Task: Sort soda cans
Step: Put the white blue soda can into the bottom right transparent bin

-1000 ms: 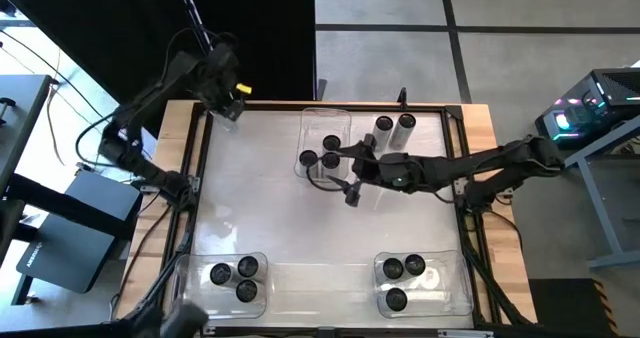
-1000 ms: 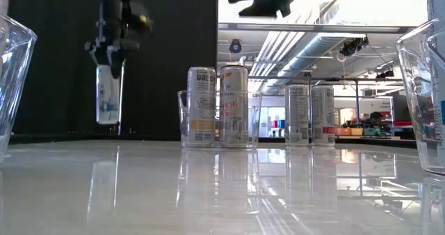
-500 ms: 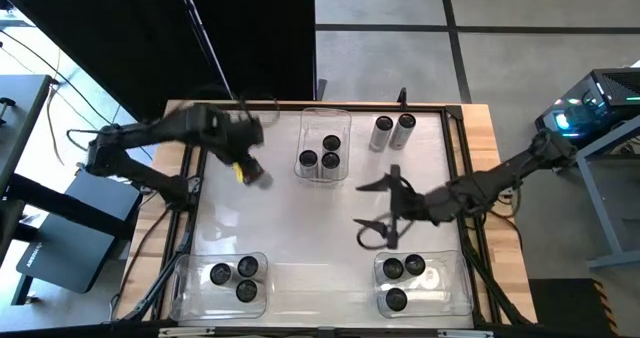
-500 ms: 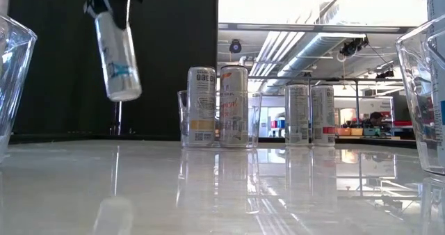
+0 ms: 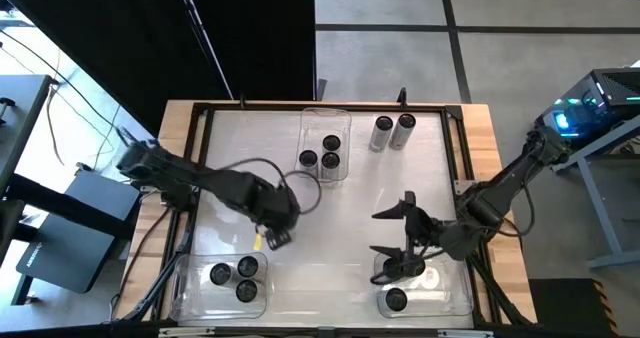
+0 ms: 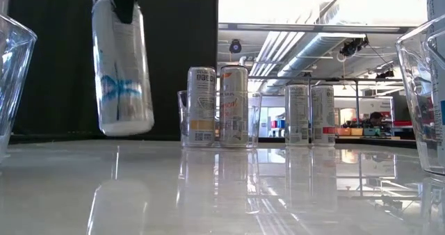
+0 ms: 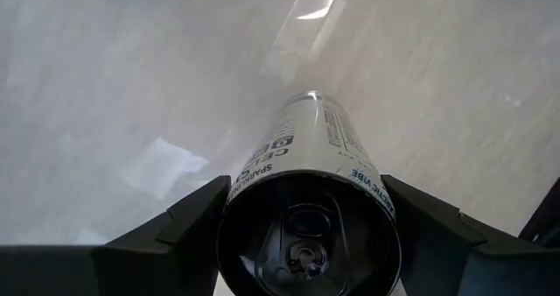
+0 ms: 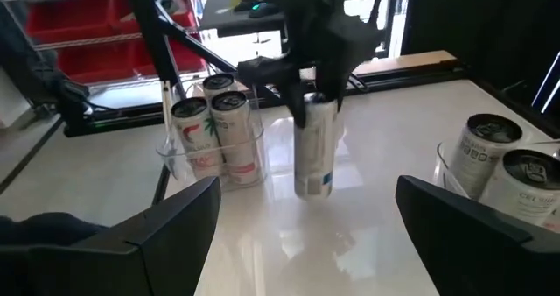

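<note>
- While the white soda can [image 6: 124, 75] hangs clear of the tabletop, pinched at its top by the left gripper [image 5: 272, 233], you carry it just beside the near-left bin [image 5: 190, 278].
- Keep it upright; it leans slightly in the low view.
- Aim for the bare table between the two near bins; three cans [image 5: 234, 278] already stand inside the left one.
- Lower it fully before letting go.
- The right gripper [image 5: 398, 236], fingers spread and empty, hovers over the near-right bin [image 5: 455, 298]; leave it there.
</note>
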### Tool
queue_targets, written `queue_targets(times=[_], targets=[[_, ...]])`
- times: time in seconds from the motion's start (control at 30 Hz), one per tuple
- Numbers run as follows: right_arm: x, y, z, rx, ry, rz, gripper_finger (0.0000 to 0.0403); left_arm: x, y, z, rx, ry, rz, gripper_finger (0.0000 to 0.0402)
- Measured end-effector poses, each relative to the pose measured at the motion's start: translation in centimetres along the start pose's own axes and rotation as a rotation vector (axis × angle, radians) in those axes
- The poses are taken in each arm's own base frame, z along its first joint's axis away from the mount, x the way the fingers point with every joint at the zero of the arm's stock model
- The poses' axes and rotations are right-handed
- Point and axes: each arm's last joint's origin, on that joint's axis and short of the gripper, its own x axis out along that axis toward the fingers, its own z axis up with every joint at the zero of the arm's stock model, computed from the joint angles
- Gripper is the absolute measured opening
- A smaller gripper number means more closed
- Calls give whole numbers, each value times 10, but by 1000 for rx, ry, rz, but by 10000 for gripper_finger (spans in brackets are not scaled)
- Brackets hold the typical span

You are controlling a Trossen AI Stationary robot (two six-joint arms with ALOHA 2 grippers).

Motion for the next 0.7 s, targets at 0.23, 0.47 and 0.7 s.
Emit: queue_targets(times=[0.23,0.47,0.7], targets=[[8,6,-7,-11,14,-11,341,18,-30,22,61,16,16,246],[16,10,-13,-35,28,-27,341,27,-46,50,105,0,15,246],[16,13,-16,-39,29,-19,341,36,-48,67,99,-26,48,246]])
